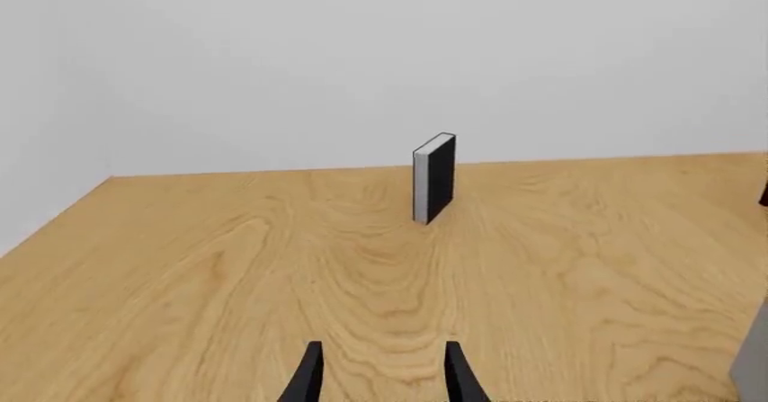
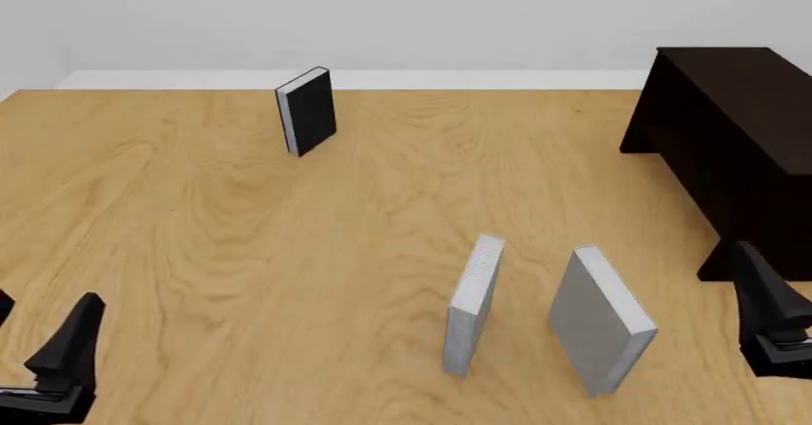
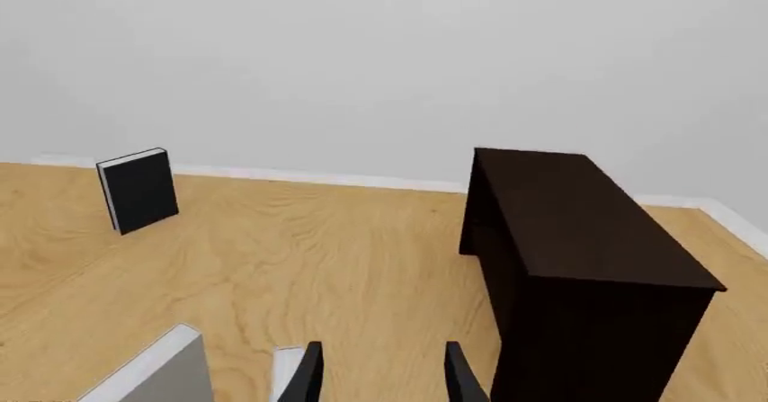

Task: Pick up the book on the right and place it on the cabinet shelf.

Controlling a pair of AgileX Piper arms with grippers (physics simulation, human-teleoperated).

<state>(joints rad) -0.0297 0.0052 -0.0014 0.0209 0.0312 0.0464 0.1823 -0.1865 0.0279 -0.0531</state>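
You have one dark brown cabinet (image 2: 729, 130) far right | three upright books: the book (image 2: 599, 318) near right by a slimmer grey book (image 2: 473, 303), one black book (image 2: 306, 110) far left | two grippers, left gripper (image 1: 380, 375) and right gripper (image 3: 380, 375), both released, holding nothing.

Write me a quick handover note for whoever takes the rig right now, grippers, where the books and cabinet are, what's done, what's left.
Left gripper: open, empty, low at the near left of the table.
Right gripper: open, empty, at the near right beside the cabinet.
The book to move stands upright near the front, right of the slimmer grey book. The black book stands far back on the left.
The cabinet stands at the table's right side; its shelf opening is not visible in these views.
Done: nothing, the book is untouched.
Left: grasp the book, likely with the right arm, and set it on the shelf.
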